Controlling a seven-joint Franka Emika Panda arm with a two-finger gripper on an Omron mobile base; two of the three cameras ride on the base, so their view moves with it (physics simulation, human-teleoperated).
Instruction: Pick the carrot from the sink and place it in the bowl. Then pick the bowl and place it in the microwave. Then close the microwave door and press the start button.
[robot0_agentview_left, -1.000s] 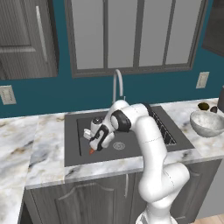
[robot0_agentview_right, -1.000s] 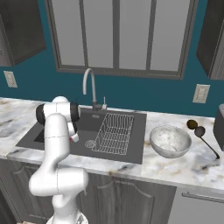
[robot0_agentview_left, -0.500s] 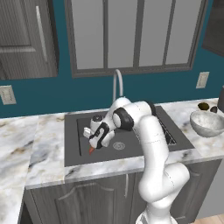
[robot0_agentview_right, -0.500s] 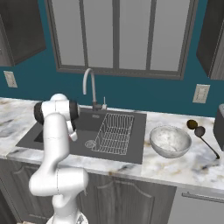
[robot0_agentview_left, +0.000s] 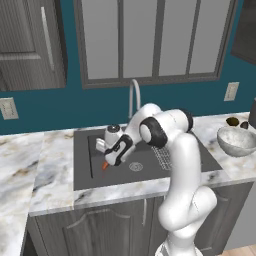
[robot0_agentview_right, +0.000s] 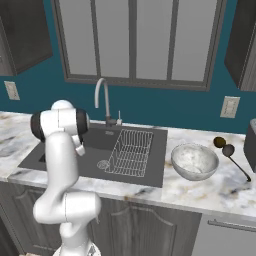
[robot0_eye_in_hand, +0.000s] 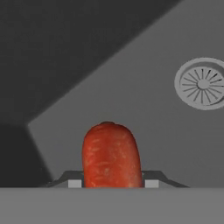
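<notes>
Fingers (robot0_agentview_left: 111, 162) grip the carrot (robot0_eye_in_hand: 111, 155) just above the sink (robot0_agentview_left: 82, 172) floor. First step underway; next, it must travel to the bowl (robot0_agentview_right: 194, 161) on the table.

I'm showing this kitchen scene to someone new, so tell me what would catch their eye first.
The white arm bends down into the dark grey sink, its gripper low over the basin floor with the orange-red carrot between its fingertips, the brightest spot of color there. To the right, on the marble counter, stands the marbled bowl, beside the wire rack in the sink.
</notes>
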